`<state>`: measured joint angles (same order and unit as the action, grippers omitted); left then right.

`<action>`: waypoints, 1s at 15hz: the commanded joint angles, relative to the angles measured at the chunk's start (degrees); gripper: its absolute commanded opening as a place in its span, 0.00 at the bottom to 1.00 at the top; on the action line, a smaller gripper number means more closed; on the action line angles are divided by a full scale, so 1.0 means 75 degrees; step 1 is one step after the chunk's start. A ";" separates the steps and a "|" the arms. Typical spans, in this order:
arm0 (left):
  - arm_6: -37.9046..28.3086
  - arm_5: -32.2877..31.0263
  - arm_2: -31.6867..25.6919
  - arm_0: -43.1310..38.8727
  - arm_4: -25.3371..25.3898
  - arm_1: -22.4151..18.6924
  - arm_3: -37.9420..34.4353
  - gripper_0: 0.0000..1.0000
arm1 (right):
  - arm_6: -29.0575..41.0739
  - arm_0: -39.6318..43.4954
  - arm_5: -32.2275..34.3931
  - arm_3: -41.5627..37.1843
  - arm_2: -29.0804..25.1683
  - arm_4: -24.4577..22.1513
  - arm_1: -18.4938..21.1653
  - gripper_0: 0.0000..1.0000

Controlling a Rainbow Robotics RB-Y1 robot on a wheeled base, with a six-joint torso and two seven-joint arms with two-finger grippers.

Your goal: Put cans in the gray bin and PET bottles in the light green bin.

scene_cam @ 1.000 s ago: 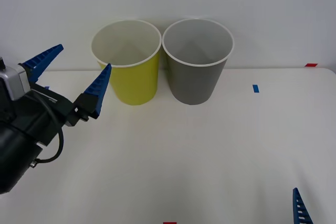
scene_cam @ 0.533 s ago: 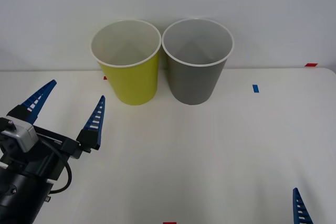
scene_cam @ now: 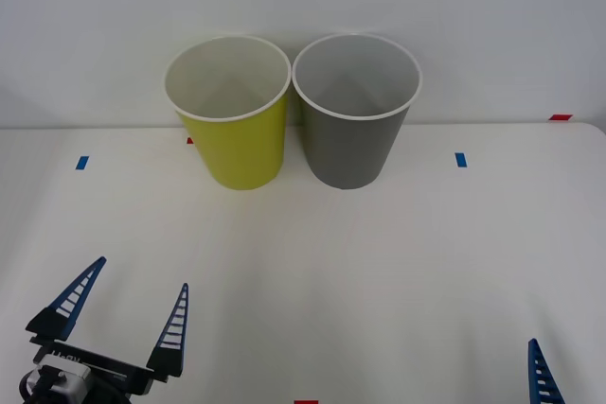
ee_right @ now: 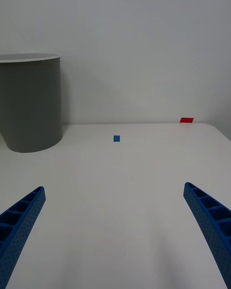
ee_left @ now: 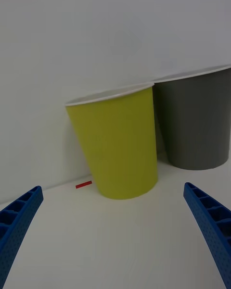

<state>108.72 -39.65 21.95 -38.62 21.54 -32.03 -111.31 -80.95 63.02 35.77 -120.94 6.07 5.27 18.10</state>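
Note:
The light green bin (scene_cam: 234, 130) and the gray bin (scene_cam: 355, 120) stand side by side at the back of the white table, against the wall. The insides I can see of both are bare. No can or PET bottle is in view. My left gripper (scene_cam: 121, 319) is raised at the front left, open and holding nothing, well short of the bins. From the left wrist I see the light green bin (ee_left: 118, 144) and the gray bin (ee_left: 197, 120) ahead. One fingertip (scene_cam: 542, 376) of my right gripper sits at the front right; its wrist view shows the right gripper (ee_right: 115, 231) open, with the gray bin (ee_right: 30, 101) off to one side.
Small blue tape marks (scene_cam: 81, 163) (scene_cam: 460, 159) lie on the table at the left and right. Red tape marks (scene_cam: 561, 117) (scene_cam: 306, 402) sit at the far right edge and the front edge. The wall rises right behind the bins.
My left gripper has drawn back from beside the light green bin to the front left corner of the table, staying open. The right arm and both bins have not moved.

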 commanded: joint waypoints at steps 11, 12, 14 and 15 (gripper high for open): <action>0.0926 0.0002 -0.0044 -0.2233 0.0409 0.0766 -0.0030 1.00 | 0.0000 0.0000 0.0000 0.0000 0.0000 0.0000 0.0000 1.00; 0.1008 -0.0010 -0.0091 -0.2420 0.0398 0.0860 -0.0159 1.00 | 0.0000 0.0000 0.0000 0.0000 0.0000 0.0000 0.0000 1.00; 0.1008 -0.0045 -0.0114 -0.2889 0.0351 0.0895 -0.0534 1.00 | 0.0000 0.0000 0.0000 0.0000 0.0000 0.0000 0.0000 1.00; 0.1020 -0.0069 -0.0114 -0.3112 0.0315 0.0895 -0.0663 1.00 | 0.0000 0.0000 0.0000 0.0000 0.0000 0.0000 0.0000 1.00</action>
<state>116.30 -39.96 21.13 -60.55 24.18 -25.38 -115.28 -80.95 63.02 35.77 -120.94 6.06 5.27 18.10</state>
